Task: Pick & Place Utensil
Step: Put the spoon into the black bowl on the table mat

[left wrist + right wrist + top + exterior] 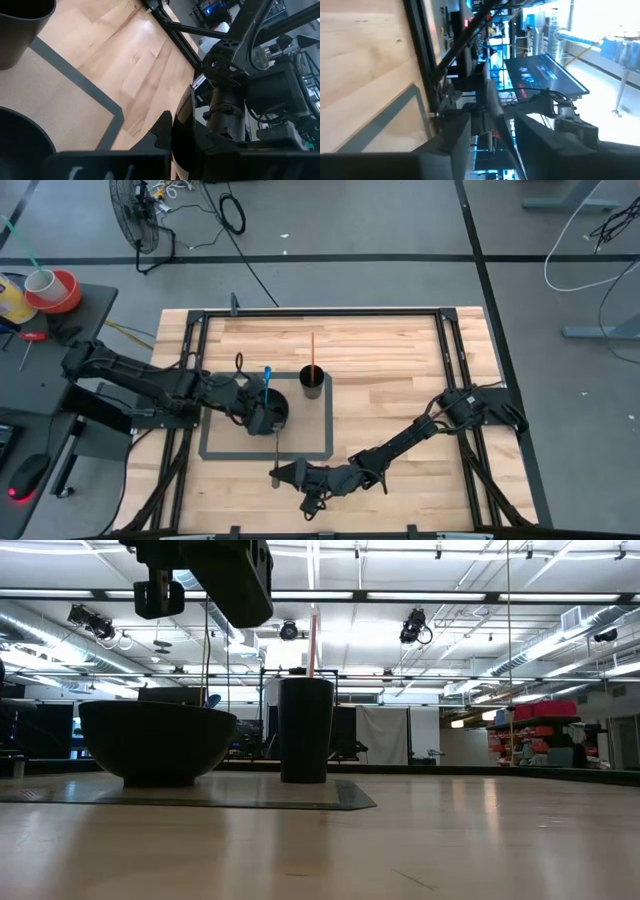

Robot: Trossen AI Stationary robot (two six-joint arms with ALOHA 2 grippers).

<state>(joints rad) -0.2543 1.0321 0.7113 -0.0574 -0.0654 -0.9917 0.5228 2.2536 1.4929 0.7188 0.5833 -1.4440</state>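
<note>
Utensils sit at the mat (pixel 215 448): an orange one upright in the cup (pixel 313 381), a blue one (pixel 267 383) at the bowl (pixel 270 414) beneath your left gripper (pixel 262 412). Your left gripper is nearly shut, but you cannot tell the right one's finger state, so confirm grip before lifting straight up; the right gripper (pixel 283 474) waits just off the mat's near edge.

table (pixel 400 370): pale wood planks, smooth, with a soft sheen
mat (pixel 222 448): grey woven cloth, matt, with a darker border
bowl (pixel 157 740): black, matt, plastic-looking
cup (pixel 305 730): black, smooth, matt
table frame (pixel 320 311): black metal bars
arms (pixel 150 380): dark, matt casing
</note>
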